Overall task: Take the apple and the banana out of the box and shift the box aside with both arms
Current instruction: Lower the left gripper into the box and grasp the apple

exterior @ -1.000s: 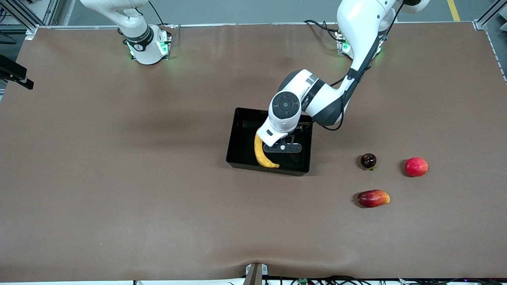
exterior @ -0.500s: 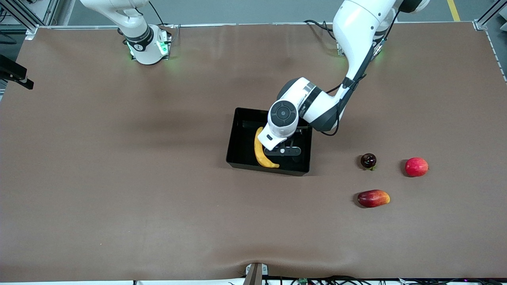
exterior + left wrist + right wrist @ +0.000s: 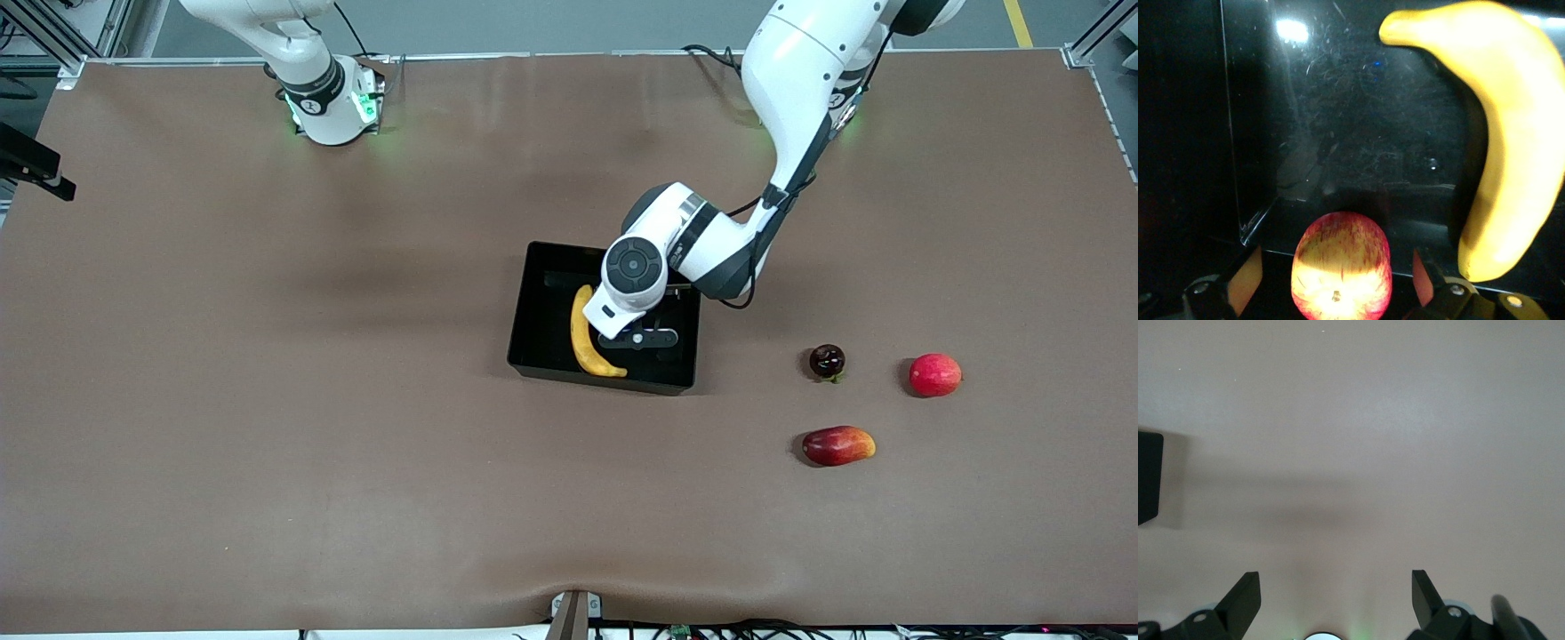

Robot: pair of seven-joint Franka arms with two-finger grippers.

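You see a glossy, scuffed black plastic box [image 3: 1358, 133], smooth-skinned banana [image 3: 1511, 133], matt brown counter [image 3: 267, 400].

A wide table [image 3: 267, 427] is covered by a matte brown sheet with soft creases, grey floor [image 3: 551, 27] marked by a yellow line [image 3: 1018, 22] is seen past its upper edge, and metal framing [image 3: 1089, 44] is fixed at its corners.
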